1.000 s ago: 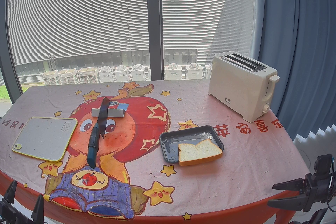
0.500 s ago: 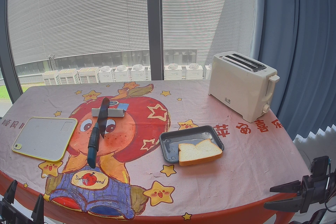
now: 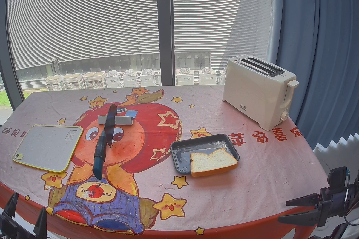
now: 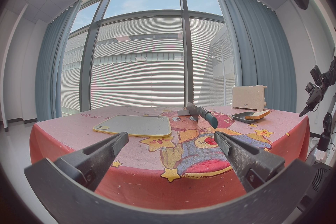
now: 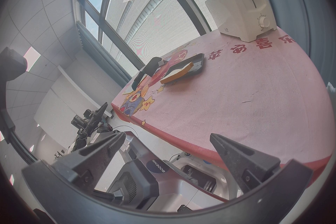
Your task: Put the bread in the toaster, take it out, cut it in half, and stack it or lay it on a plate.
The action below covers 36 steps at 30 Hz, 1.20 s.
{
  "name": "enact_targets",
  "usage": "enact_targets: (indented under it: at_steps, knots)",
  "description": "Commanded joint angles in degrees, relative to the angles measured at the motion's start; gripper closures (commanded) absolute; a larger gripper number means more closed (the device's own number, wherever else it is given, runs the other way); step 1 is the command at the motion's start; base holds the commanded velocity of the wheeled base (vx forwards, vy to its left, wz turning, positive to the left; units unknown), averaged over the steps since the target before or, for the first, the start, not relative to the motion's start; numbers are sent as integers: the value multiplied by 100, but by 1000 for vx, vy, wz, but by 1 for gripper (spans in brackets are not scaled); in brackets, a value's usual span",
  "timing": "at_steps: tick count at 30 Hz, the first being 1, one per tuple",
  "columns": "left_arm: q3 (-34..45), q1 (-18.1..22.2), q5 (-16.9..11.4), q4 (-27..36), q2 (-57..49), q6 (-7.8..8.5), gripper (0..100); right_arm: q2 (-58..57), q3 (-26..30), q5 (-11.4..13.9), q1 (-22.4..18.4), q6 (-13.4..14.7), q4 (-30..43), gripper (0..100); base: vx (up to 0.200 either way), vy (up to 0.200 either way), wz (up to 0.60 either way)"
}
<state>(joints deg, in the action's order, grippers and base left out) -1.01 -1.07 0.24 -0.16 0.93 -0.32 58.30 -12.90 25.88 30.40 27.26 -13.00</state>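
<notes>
Head view: bread (image 3: 213,162) lies flat on dark tray (image 3: 183,154), overhanging its near rim, right of centre on the tabletop (image 3: 243,191); toaster (image 3: 258,90) stands behind.
Left wrist view: left end effector (image 4: 170,137) spread open, empty, off the tabletop's near edge.
Right wrist view: right end effector (image 5: 167,137) open, empty.

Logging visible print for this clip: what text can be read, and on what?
Toaster front: small dark mark, too small to read.
Tablecloth, beside the tray: large red characters, not surely readable.
Tablecloth's apple badge: cursive lettering, "Safe & Sound".
Tablecloth's left edge: dark characters, cut off, unreadable.
</notes>
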Motion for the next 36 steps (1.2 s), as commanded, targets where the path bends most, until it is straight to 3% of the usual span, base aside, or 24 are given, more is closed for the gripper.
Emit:
enact_targets:
  at_steps: [1, 10, 14, 17, 20, 22, 23, 24, 26, 36]
  knots:
    - [101, 2, 2, -2, -93, -3, 0, -11, -11, 5, 1, -10, -1, 0, 0, 0, 0]
    - [101, 2, 2, -2, -93, -3, 0, 77, -29, 5, -17, 25, -10, 0, 0, 0, 0]
    - [101, 2, 2, -2, -93, -3, 0, 349, -37, 5, 9, 157, -388, 0, 0, 0, 0]
    - [101, 2, 2, -2, -93, -3, 0, 622, -46, -4, 27, 561, -863, 0, 0, 0, 0]
    - [101, 2, 2, -2, -93, -3, 0, 964, -125, -13, 62, 1168, -1425, 0, 0, 0, 0]
    - [101, 2, 2, -2, -93, -3, 0, 1219, -248, -22, 97, 1730, -1812, 0, 0, 0, 0]
    - [101, 2, 2, -2, -93, -3, 0, 1219, -248, -22, 97, 1730, -1812, 0, 0, 0, 0]
    - [101, 2, 2, -2, -93, -3, 0, 1360, -336, -39, 97, 2099, -2032, 0, 0, 0, 0]
    - [101, 2, 2, -2, -93, -3, 0, 1430, -371, -48, 97, 2407, -2172, 0, 0, 0, 0]
    - [101, 2, 2, -2, -93, -3, 0, 1835, -653, -57, 185, 3040, -2190, 0, 0, 0, 0]
